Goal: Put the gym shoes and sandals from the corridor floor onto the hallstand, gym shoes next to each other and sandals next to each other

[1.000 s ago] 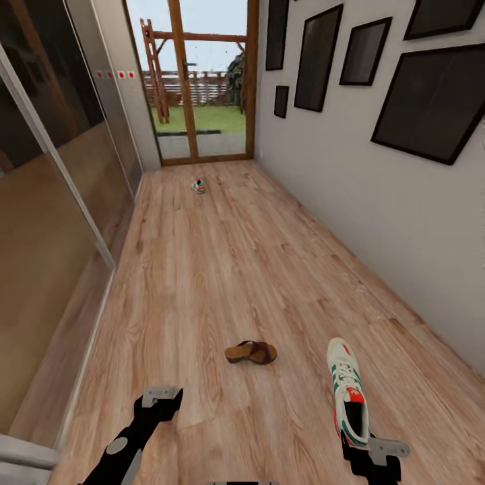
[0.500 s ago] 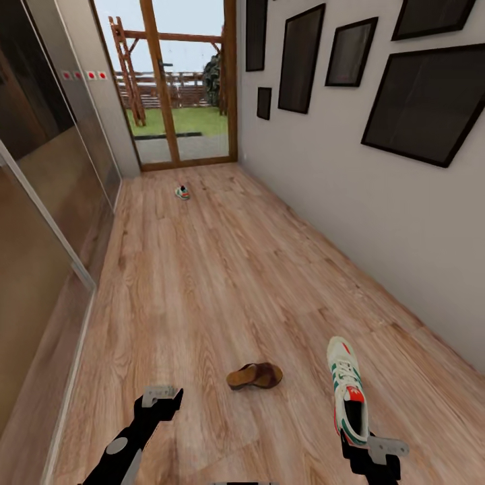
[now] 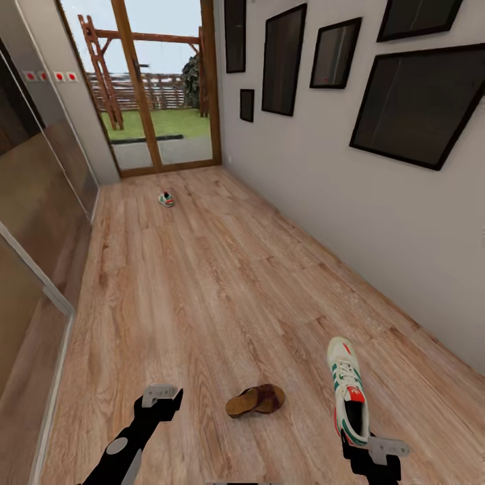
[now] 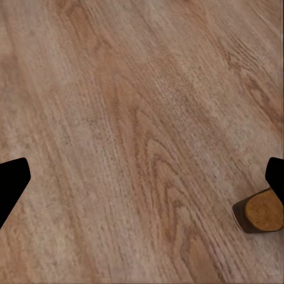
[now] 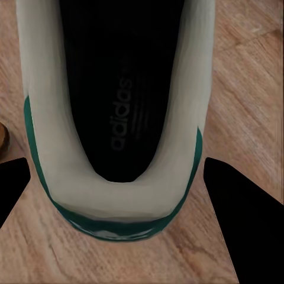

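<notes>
A white gym shoe (image 3: 349, 391) with green side stripes and a red-orange tongue hangs heel-first in the right gripper (image 3: 369, 453), toe pointing down the corridor, above the light wood-grain corridor floor (image 3: 202, 296). In the right wrist view the black fingers (image 5: 239, 219) stand at either side of the shoe's green-trimmed heel (image 5: 118, 177), its dark insole open to the camera; the gripper is clamped on the heel.

A dark brown sandal (image 3: 255, 400) with a tan footbed lies on the planks between the two arms, nearer the left gripper (image 3: 160, 399), whose fingers are spread apart with nothing between them. The sandal's heel end (image 4: 263, 211) shows at the edge of the left wrist view, over bare planks.

The second gym shoe (image 3: 166, 199) sits far down the corridor, near a wood-framed glass door (image 3: 165, 87) giving onto a garden. Black-framed pictures (image 3: 417, 101) line the pale wall at the right; glossy brown sliding panels (image 3: 40, 222) run along the left.
</notes>
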Motion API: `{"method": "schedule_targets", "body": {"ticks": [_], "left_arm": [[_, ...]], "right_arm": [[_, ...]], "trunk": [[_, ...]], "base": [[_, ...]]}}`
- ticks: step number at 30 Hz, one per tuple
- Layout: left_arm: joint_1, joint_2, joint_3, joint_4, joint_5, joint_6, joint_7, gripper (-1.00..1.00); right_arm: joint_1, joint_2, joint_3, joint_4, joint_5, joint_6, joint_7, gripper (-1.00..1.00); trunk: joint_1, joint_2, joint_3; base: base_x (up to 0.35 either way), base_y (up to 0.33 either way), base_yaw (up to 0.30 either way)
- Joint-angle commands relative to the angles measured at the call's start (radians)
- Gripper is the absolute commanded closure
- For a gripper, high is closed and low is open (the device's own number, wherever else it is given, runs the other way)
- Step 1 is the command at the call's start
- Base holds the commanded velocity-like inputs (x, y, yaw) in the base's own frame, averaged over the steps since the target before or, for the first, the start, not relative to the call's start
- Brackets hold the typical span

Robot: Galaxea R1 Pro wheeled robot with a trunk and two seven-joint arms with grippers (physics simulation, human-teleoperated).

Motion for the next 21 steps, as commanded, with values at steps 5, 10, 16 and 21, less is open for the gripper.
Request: {"method": "schedule_targets", "body": {"ticks": [5, 10, 16, 21], "left_arm": [[0.000, 0.000, 0.007, -0.001, -0.001, -0.002, -0.010, -1.00], [0.000, 0.003, 0.007, -0.001, -0.001, -0.002, -0.011, -1.00], [0.000, 0.010, 0.017, -0.009, -0.004, -0.001, -0.007, -1.00], [0.000, 0.008, 0.008, -0.016, -0.004, 0.000, -0.002, -1.00]], "right_arm": [[-0.001, 0.000, 0.001, 0.001, 0.000, -0.003, -0.003, 1.00], [-0.001, 0.000, 0.001, 0.002, 0.000, -0.003, -0.003, 1.00], [-0.001, 0.000, 0.001, -0.006, -0.001, -0.003, -0.003, 1.00], [-0.001, 0.000, -0.013, -0.013, -0.001, -0.003, -0.004, 1.00]], "trunk": [[0.000, 0.000, 0.002], [0.000, 0.000, 0.005], [0.000, 0.000, 0.009], [0.000, 0.000, 0.010]], "base": [[0.032, 0.007, -0.288], [0.005, 0.001, -0.289], [0.017, 0.043, -0.289], [0.085, 0.268, -0.264]]}}
